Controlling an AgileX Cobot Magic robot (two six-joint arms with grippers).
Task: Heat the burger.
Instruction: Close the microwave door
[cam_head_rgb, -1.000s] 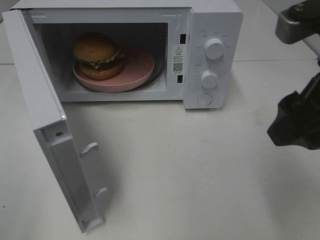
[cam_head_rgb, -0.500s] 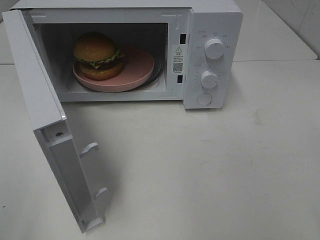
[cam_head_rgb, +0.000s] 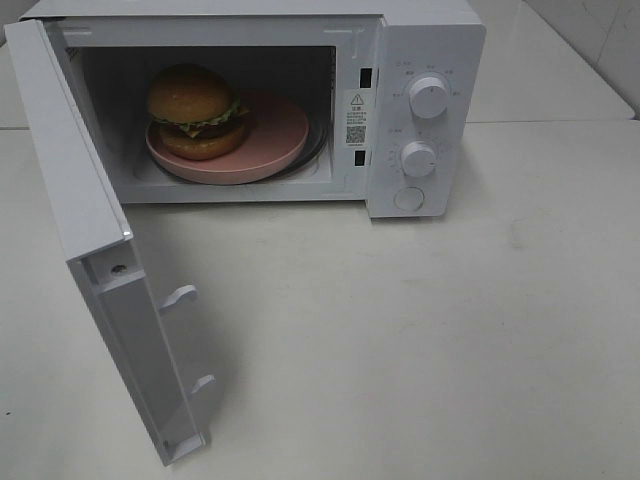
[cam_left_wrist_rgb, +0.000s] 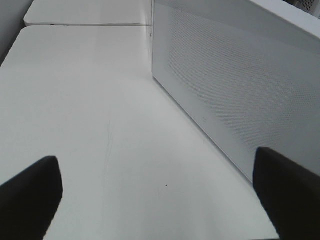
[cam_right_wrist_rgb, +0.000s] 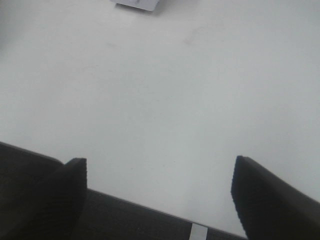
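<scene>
The burger (cam_head_rgb: 195, 110) sits on a pink plate (cam_head_rgb: 285, 140) inside the microwave (cam_head_rgb: 425, 40), far from both hands. The door (cam_head_rgb: 90, 240) stands wide open, so closing it is likely the step in hand. The left gripper (cam_left_wrist_rgb: 155, 160), spread wide and empty, has a dotted white panel close ahead and should push it shut. The right gripper (cam_right_wrist_rgb: 158, 162), also wide and empty over bare table (cam_right_wrist_rgb: 165, 90), would then turn a knob (cam_head_rgb: 418, 158).

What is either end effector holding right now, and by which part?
Nothing. The left end effector and the right end effector are open and empty; the burger sits on the plate inside the microwave.
</scene>
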